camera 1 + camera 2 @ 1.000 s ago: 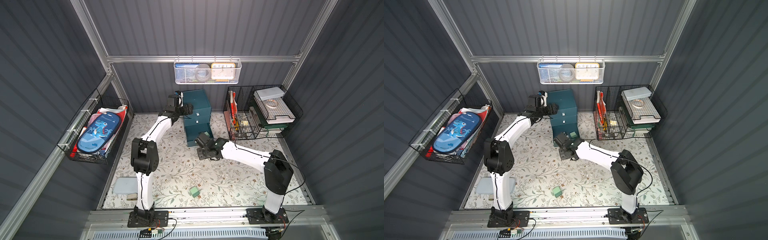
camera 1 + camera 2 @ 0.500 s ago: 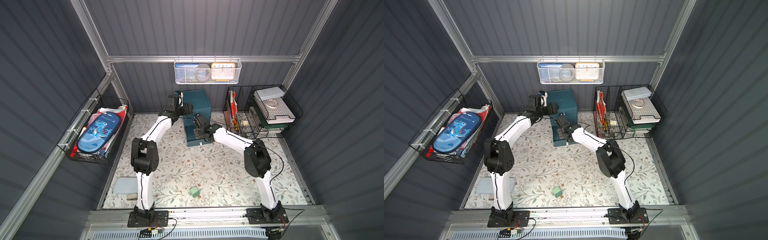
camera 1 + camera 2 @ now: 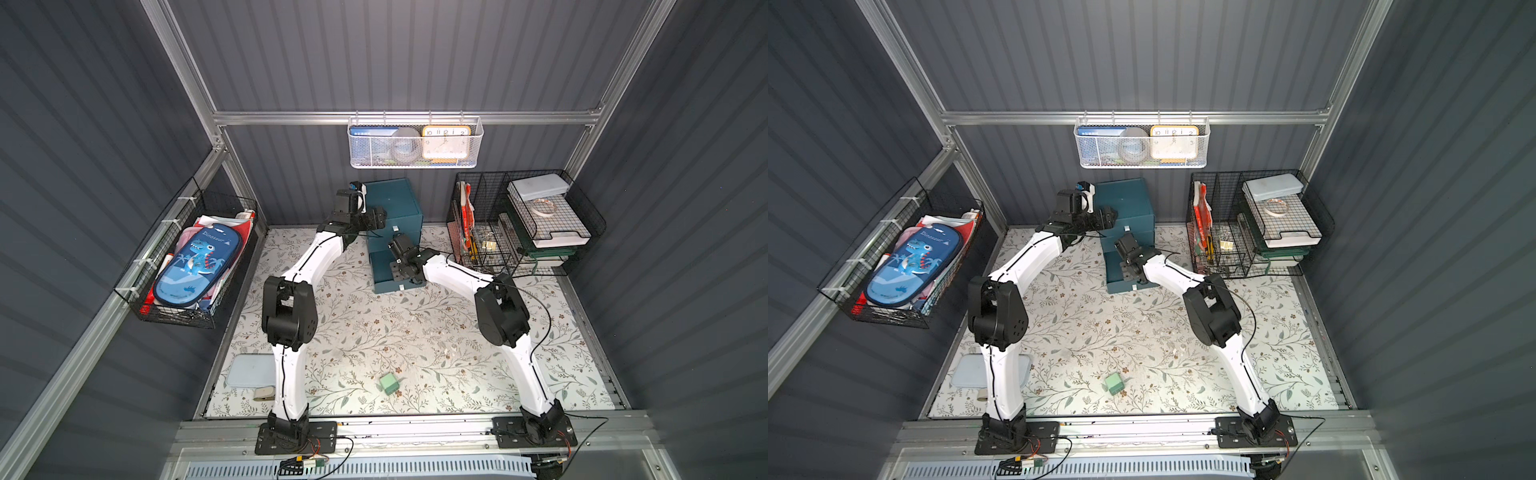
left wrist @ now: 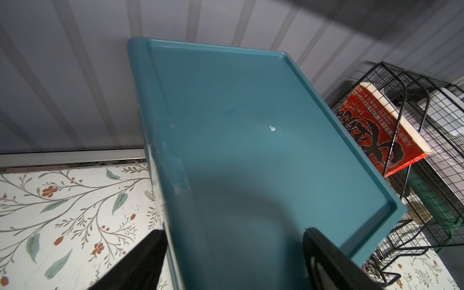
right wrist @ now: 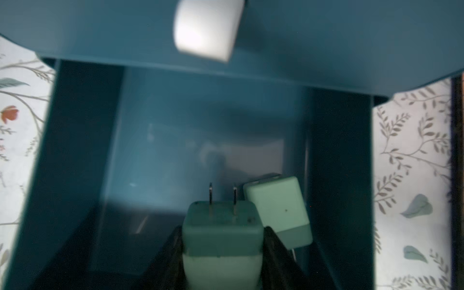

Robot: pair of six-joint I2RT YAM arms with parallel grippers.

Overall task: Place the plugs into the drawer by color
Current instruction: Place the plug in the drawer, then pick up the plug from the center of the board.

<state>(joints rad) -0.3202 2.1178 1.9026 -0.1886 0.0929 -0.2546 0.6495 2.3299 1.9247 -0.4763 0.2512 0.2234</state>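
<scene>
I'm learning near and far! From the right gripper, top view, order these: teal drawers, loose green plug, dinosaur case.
1. Teal drawers: right gripper reaches inside.
2. Loose green plug: front of mat.
3. Dinosaur case: left wall basket.

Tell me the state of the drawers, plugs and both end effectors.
Bottom drawer: pulled open.
Top drawer: shut.
Right end effector: shut on first mint plug.
Second mint plug: inside bottom drawer.
Third mint plug: loose on table.
Left end effector: open, by cabinet top.
</scene>
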